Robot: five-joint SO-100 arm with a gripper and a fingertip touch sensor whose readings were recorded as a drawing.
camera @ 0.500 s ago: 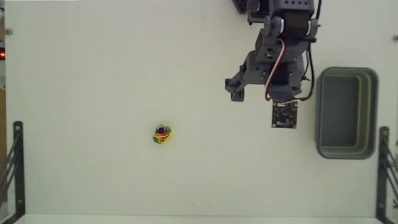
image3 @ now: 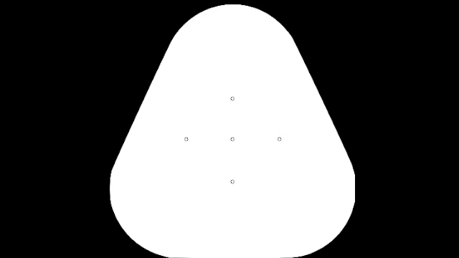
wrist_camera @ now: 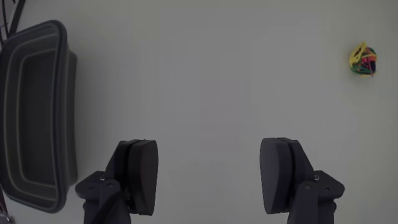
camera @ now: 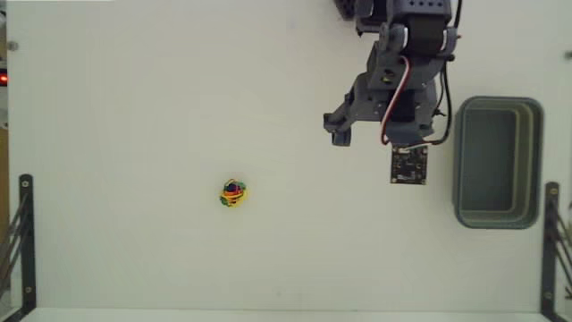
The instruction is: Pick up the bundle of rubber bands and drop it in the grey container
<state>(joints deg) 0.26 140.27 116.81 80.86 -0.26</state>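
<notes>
From the fixed view, which looks straight down, the white desk (camera: 134, 89) lies broad and mostly bare, with the bundle of rubber bands (camera: 233, 192) sitting alone a little left of centre, a small yellow ball shot through with green, red and blue strands. The arm (camera: 407, 54) reaches in from the top edge on the right, dark grey with a red and white cable looping down its side, and a small black square circuit board (camera: 408, 165) with gold dots shows at its lower end. Just to the right of the arm stands the grey container (camera: 498, 162), a rectangular tub with rounded corners and a thick rim, its long side running up and down the picture; it is well apart from the ball. Black metal brackets (camera: 20, 237) stand at the lower left and lower right edges. In the wrist view the pincer (wrist_camera: 209, 177) comes up from the bottom edge with its two dark fingers (wrist_camera: 142, 174) spread wide, nothing but plain desk between them, so it is released and holds nothing. The rubber band ball lies far off in the upper right corner of this view, and the grey tub fills the left edge, dark inside.
</notes>
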